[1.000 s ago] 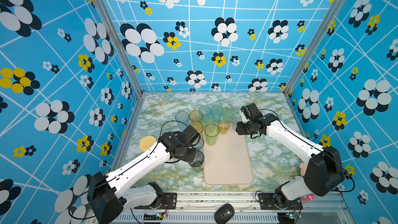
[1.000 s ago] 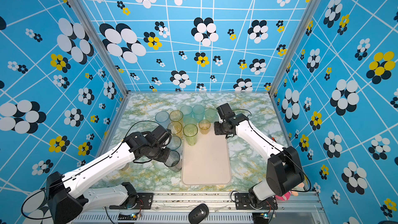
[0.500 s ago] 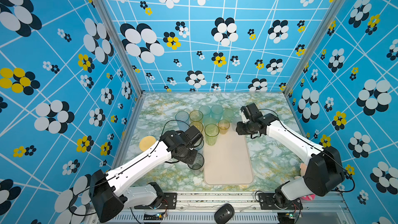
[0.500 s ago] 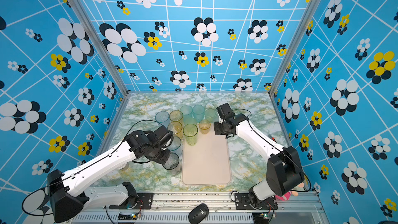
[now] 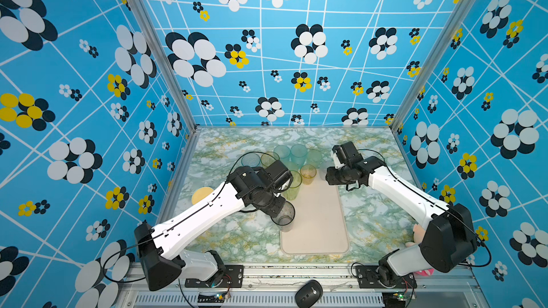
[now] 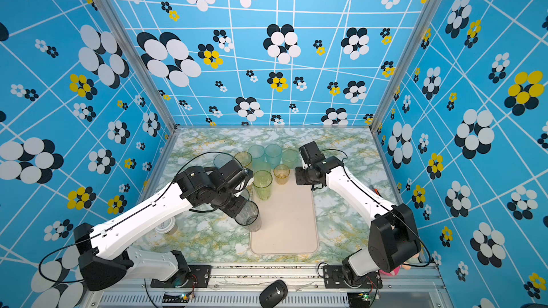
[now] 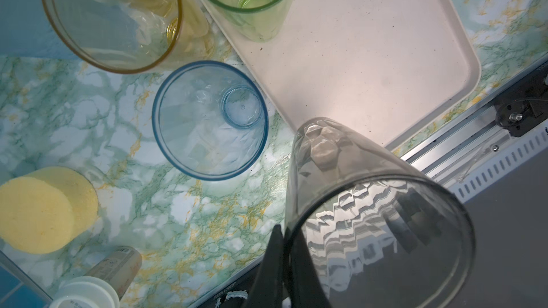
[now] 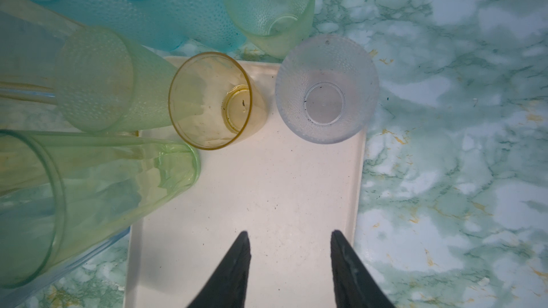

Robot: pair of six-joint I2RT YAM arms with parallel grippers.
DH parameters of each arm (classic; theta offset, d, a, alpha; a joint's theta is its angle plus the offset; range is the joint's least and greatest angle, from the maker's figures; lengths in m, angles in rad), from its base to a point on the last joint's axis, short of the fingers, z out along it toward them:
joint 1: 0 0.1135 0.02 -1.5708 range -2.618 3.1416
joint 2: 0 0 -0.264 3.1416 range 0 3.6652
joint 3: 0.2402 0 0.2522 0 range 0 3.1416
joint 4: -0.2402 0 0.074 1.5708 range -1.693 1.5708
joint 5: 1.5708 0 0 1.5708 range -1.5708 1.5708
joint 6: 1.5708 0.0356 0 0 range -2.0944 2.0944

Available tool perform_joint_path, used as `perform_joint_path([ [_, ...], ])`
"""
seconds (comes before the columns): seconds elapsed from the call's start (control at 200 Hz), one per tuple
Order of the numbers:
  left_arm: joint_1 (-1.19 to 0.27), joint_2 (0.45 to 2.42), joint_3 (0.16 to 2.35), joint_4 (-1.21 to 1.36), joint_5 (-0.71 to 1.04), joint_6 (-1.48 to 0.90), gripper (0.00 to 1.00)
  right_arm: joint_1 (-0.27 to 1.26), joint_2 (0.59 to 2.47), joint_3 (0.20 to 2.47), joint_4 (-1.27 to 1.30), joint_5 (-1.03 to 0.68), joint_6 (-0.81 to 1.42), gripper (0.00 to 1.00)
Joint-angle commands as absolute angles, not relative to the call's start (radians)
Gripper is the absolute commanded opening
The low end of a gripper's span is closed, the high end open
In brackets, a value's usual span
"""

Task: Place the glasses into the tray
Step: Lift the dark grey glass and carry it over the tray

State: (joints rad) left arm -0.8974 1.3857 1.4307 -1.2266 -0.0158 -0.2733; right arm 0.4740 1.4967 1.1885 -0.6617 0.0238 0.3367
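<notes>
Logging with clock directions read in the top views, 12 o'clock toward the back wall.

- The left gripper (image 7: pixel 286 232) was clamped on the rim wall of the smoky grey glass (image 7: pixel 370 217), with one finger outside and one inside.
- That glass (image 5: pixel 284 217) was tilted, its base over the long edge of the tray (image 5: pixel 317 223) at about 9 o'clock. I could not tell whether the base touched the tray.
- The right gripper (image 8: pixel 289 234) had its jaws apart and held nothing. It hung over the tray's 1 o'clock part.
- The tray lay on the marbled table (image 5: pixel 237 232), long axis running 12 to 6, and most of its floor was bare.

Glasses on the tray, all upright:
- the green glass (image 6: pixel 262 185) was at the 11 o'clock corner
- the small amber glass (image 8: pixel 213 102) was at the 12 o'clock end
- the clear textured glass (image 8: pixel 326 90) was at the 1 o'clock corner, just beside the amber one

Glasses off the tray:
- the blue glass (image 7: pixel 210 119) stood on the table just beside the tray's 10 o'clock edge
- the large amber glass (image 7: pixel 112 16) stood near it
- the teal glasses (image 5: pixel 298 154) stood clustered beyond the tray's 12 o'clock end

The yellow disc (image 5: pixel 201 195) lay at the table's 9 o'clock side, well apart from the tray. The white lid (image 6: pixel 166 226) sat at about 8 o'clock, beside the left arm.
</notes>
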Motion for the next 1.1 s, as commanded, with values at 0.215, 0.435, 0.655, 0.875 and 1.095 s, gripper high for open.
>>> perform_joint_path([
  [0.215, -0.889, 1.570, 1.625, -1.273, -0.043, -0.107, 0.06, 0.479, 1.473, 1.207, -0.690, 0.047, 0.321, 0.47],
  [0.435, -0.857, 1.651, 1.662, -1.264, -0.039, -0.057, 0.06, 0.480, 1.484, 1.211, -0.695, 0.049, 0.315, 0.47],
  [0.655, -0.823, 1.693, 1.671, -1.228, -0.018, -0.023, 0.06, 0.479, 1.506, 1.227, -0.700, 0.050, 0.311, 0.47],
  [0.875, -0.809, 1.726, 1.675, -1.207, 0.000, -0.002, 0.06, 0.480, 1.521, 1.236, -0.701, 0.052, 0.310, 0.47],
  [1.095, -0.799, 1.749, 1.681, -1.188, 0.013, 0.010, 0.05, 0.480, 1.532, 1.241, -0.703, 0.053, 0.311, 0.47],
])
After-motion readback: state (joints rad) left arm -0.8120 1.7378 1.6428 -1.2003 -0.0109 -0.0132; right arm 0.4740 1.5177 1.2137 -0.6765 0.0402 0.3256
